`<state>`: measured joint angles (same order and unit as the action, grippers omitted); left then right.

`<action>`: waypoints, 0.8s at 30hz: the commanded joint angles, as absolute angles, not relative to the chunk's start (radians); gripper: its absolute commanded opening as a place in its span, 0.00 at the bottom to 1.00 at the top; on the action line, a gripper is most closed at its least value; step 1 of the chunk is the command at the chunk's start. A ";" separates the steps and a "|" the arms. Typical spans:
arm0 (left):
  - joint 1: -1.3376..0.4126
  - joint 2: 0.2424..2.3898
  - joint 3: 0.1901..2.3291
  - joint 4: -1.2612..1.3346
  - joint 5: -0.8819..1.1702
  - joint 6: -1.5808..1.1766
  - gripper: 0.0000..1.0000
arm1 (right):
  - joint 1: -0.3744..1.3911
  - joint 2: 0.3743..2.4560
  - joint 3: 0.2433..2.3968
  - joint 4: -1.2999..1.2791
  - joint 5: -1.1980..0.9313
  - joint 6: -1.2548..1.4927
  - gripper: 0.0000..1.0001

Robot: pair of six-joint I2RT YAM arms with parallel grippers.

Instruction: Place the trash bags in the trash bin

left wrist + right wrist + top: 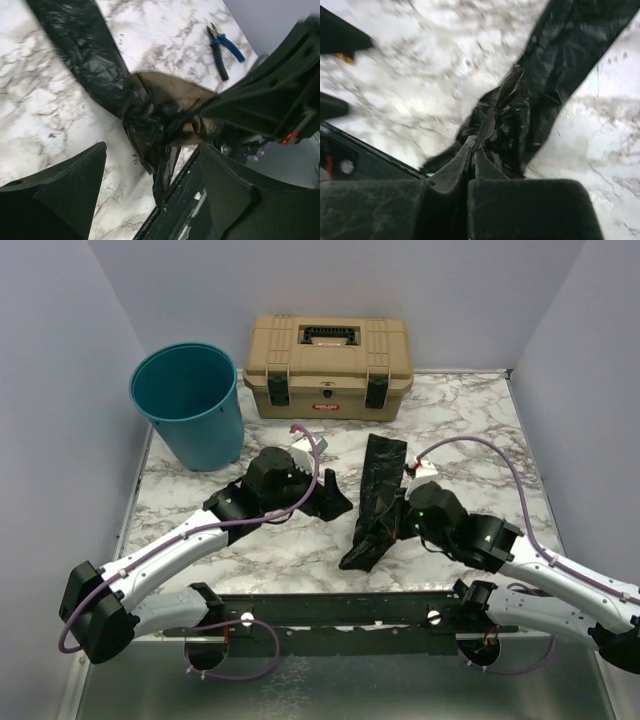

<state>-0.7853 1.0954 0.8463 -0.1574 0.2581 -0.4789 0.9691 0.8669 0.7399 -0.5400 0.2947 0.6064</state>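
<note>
A long, wrinkled black trash bag (pixel 380 485) lies across the middle of the marble table, running from near the toolbox down to the front rail. My right gripper (pixel 392 525) is shut, pinching a fold of the trash bag (pixel 545 90) between its fingertips (pixel 476 149). My left gripper (pixel 335 502) stands open just left of the bag, with nothing between its fingers (pixel 70 185). In the left wrist view the crumpled bag (pixel 155 117) lies ahead of my open left gripper (pixel 152 187). The teal trash bin (pixel 190 405) stands upright at the back left, away from both grippers.
A tan toolbox (pixel 328 365) with black latches sits at the back centre, right of the bin. Blue-handled pliers (pixel 223 47) lie on the marble beyond the bag. A black rail (pixel 340 610) runs along the table's front edge. Grey walls close in the left, right and back sides.
</note>
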 commanded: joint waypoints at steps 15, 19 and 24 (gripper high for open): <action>-0.917 1.418 0.976 -0.068 0.631 -0.269 0.80 | 0.973 0.724 0.756 -0.475 0.337 0.607 0.01; -0.984 1.468 1.008 -0.069 0.596 -0.262 0.78 | 0.973 0.751 0.767 -0.491 0.356 0.627 0.01; -1.009 1.493 1.024 -0.072 0.435 -0.279 0.58 | 0.973 0.750 0.768 -0.483 0.362 0.647 0.01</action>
<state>-0.9981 1.4799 0.9897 -0.0837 0.5571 -0.2878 0.9691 0.7578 0.7670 -0.4915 0.3283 0.6174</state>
